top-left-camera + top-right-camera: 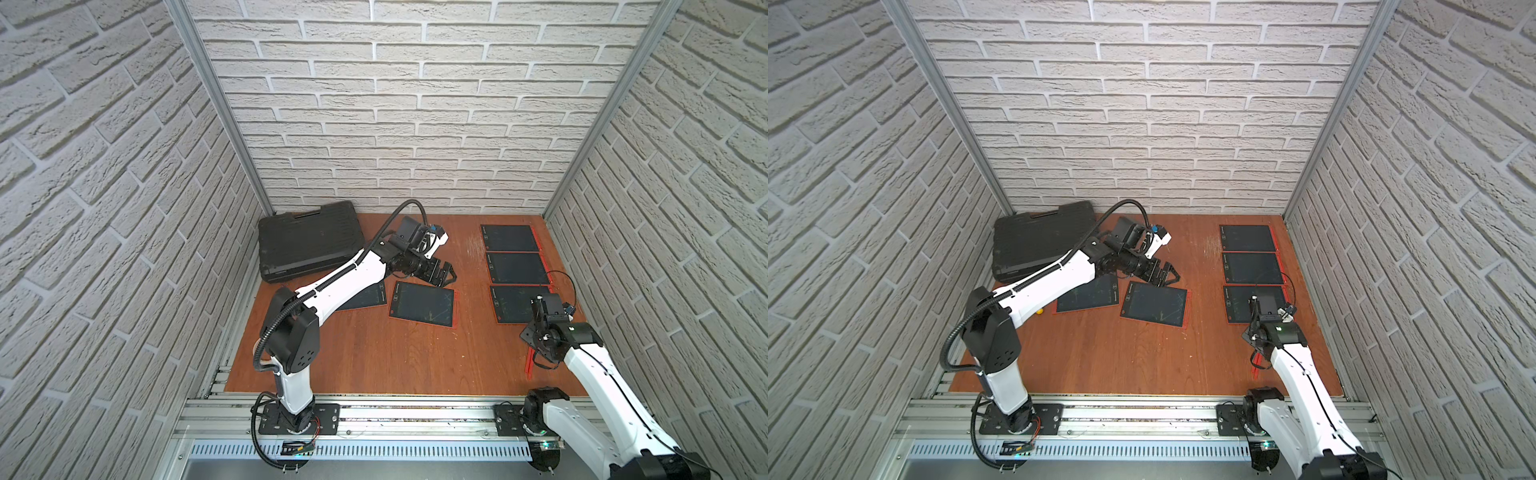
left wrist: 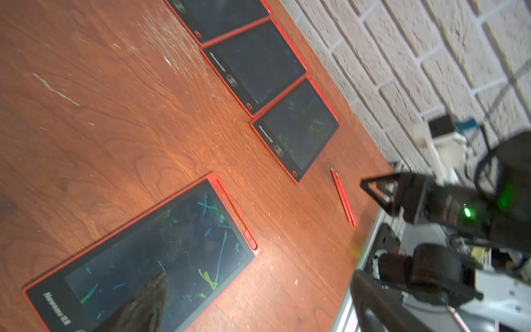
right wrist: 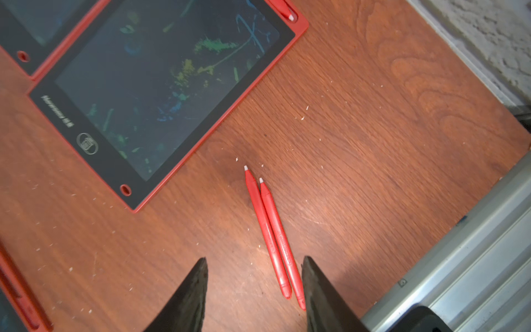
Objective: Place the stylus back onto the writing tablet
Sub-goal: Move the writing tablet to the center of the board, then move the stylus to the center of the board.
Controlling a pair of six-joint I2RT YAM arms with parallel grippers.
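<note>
I see a black case point(image 1: 309, 239) lying on my brown table point(image 1: 374, 357). The brick wall point(image 1: 395, 124) stands just behind the case.

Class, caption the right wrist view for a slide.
Half-open right gripper over two red plastic styluses side by side on the brown wooden table, near a red-framed writing tablet.

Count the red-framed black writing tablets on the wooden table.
5. Three form a column near the right wall: far tablet, middle tablet, near tablet. Two lie mid-table: centre tablet and, partly under the left arm, a fifth tablet. Others may hide beneath the arms.
</note>
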